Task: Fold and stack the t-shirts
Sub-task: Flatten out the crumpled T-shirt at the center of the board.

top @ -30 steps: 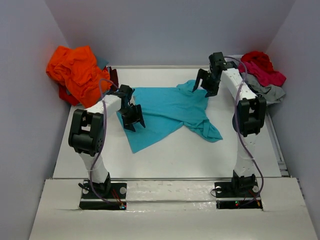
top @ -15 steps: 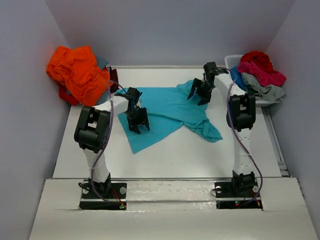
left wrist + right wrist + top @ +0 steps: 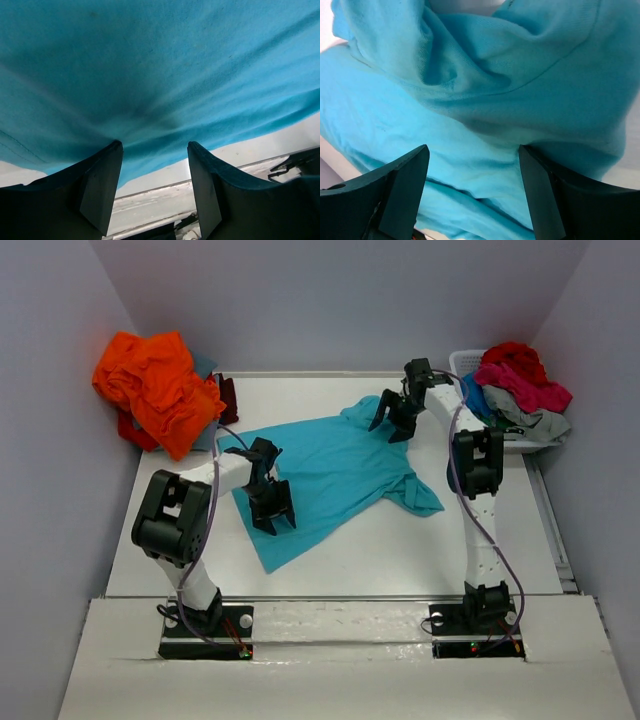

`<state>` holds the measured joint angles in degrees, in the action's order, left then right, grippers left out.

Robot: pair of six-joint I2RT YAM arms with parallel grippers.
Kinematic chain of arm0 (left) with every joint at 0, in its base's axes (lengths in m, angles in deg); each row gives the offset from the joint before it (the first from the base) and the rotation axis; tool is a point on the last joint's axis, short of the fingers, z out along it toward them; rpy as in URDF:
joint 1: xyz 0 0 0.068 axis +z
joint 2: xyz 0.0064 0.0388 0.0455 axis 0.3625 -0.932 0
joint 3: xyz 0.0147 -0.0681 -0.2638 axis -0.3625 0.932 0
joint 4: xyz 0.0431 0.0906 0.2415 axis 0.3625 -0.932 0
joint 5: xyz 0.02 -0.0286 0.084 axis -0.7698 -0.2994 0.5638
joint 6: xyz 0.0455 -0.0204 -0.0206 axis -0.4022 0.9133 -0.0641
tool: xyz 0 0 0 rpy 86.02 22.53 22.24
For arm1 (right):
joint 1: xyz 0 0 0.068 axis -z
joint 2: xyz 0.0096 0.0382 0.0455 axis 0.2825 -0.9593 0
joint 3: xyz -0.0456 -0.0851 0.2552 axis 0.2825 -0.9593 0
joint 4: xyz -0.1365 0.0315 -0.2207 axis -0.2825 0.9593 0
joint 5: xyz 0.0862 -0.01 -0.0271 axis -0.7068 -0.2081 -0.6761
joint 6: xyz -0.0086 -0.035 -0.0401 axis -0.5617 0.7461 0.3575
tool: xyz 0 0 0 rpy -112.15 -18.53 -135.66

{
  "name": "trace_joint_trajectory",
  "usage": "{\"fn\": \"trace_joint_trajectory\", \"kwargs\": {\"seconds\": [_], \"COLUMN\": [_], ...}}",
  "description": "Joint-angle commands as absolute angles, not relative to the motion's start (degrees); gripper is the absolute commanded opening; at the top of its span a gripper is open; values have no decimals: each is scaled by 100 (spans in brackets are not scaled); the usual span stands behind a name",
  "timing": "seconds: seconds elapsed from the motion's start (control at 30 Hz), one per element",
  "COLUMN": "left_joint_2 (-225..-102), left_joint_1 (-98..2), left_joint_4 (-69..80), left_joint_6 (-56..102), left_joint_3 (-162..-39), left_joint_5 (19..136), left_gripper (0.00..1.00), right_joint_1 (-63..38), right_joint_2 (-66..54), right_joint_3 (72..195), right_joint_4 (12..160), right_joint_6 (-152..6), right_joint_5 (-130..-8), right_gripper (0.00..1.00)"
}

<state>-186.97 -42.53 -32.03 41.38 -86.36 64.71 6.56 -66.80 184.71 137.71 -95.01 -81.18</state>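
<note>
Turquoise shirt [image 3: 340,465]: in both wrist views it runs past the frame edges, so its outline is lost. In the top view the left gripper [image 3: 274,520] covers part of its left side and the right gripper [image 3: 386,430] covers its far edge. Whether either touches the cloth cannot be told. Left of the shirt, an orange shirt [image 3: 155,380] buries others, and only some maroon and grey-blue cloth shows. Right of it, a heap of shirts [image 3: 520,390] hides most of the basket [image 3: 462,362].
</note>
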Motion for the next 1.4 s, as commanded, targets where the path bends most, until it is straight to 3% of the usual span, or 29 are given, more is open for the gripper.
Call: {"fn": "trace_joint_trajectory", "kwargs": {"seconds": [0.0,0.33,0.7,0.9,1.17,1.37], "left_joint_2": [-18394,-18140,-18043,-18113,-18026,-18174], "left_joint_1": [-4305,-4305,-4305,-4357,-4358,-4358], "left_joint_4": [-3642,-3862,-3915,-4169,-4169,-4380], "left_joint_6": [4161,4214,4144,4038,4029,3898], "left_joint_3": [-8435,-8198,-7943,-8452,-8426,-9427], "left_joint_5": [6727,6727,6701,7105,7131,7816], "left_gripper": [67,68,68,67,67,67], "right_joint_1": [604,1069,1245,1245,1245,1245], "right_joint_2": [-7182,-7455,-7473,-7130,-7183,-6402], "right_joint_3": [19011,19855,19943,19390,19855,19259], "right_joint_4": [13815,13859,13824,13718,14000,13912], "right_joint_6": [-9379,-9317,-9282,-9080,-9000,-8948], "right_joint_5": [-7987,-7759,-7995,-7900,-7881,-7838], "right_gripper": [78,79,79,79,79,80]}}
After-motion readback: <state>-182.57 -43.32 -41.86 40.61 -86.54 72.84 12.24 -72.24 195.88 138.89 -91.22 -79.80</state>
